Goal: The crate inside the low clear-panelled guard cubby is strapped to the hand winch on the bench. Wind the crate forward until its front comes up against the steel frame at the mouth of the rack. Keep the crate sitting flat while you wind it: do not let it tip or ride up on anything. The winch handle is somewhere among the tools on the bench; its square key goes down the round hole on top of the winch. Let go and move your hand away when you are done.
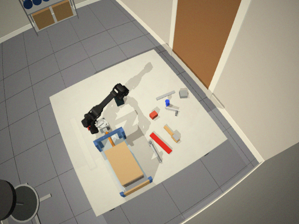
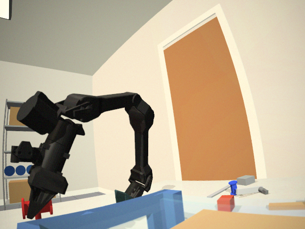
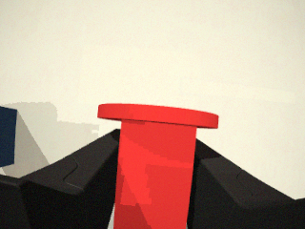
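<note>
The black two-fingered tool (image 1: 93,131) (image 2: 30,217) (image 3: 152,143) is clamped on the red flanged spool-shaped grip (image 1: 88,128) (image 2: 45,206) (image 3: 155,157), beside the white winch (image 1: 102,123) toward the table's (image 1: 193,139) left edge. The tan box-shaped crate (image 1: 123,162) (image 2: 236,219) lies nearer the bottom corner, short of the blue frame (image 1: 108,135) (image 2: 103,207). Winding too far could tip the crate against that frame; a tilted pull could lift the key (if seated). The wrist view shows both fingers flanking the grip; only the top view shows the orange strap (image 1: 110,140).

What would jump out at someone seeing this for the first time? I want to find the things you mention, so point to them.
The black arm (image 1: 102,103) (image 2: 141,118) arching over the pale bench, its fingers (image 1: 94,132) (image 2: 33,214) shut on a bright red flanged handle (image 1: 88,128) (image 2: 46,207) (image 3: 154,157) beside the winch (image 1: 102,123). Next, the big tan crate (image 1: 124,162) (image 2: 236,220) behind the blue frame (image 1: 109,134) (image 2: 98,209), joined toward the winch by an orange strap (image 1: 110,139).
</note>
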You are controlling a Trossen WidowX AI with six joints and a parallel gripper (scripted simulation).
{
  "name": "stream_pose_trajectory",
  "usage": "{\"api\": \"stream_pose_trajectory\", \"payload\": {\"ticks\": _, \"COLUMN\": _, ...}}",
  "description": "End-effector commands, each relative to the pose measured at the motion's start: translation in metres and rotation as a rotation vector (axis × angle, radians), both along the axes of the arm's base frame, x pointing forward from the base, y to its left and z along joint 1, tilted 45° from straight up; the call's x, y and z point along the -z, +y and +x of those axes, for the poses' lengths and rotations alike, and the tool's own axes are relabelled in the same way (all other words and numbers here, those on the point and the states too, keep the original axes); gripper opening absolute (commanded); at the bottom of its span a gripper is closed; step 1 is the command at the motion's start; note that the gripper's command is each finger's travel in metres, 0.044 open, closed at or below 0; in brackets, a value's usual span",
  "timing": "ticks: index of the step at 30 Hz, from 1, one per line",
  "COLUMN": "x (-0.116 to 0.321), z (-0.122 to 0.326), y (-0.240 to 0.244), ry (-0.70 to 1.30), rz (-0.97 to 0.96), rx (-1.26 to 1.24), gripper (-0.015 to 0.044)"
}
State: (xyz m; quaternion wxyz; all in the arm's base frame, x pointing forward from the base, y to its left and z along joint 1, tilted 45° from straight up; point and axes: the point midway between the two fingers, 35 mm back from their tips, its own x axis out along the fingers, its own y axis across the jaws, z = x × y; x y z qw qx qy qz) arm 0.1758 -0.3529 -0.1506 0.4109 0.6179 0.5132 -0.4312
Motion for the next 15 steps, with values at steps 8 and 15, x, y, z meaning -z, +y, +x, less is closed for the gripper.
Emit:
{"api": "stream_pose_trajectory", "payload": {"ticks": 8, "x": -0.011, "z": 0.033, "y": 0.011, "ry": -0.047, "rz": 0.017, "rx": -0.022, "gripper": 0.0000}}
{"api": "stream_pose_trajectory", "payload": {"ticks": 15, "x": -0.014, "z": 0.039, "y": 0.013, "ry": -0.048, "rz": 0.017, "rx": -0.022, "gripper": 0.0000}}
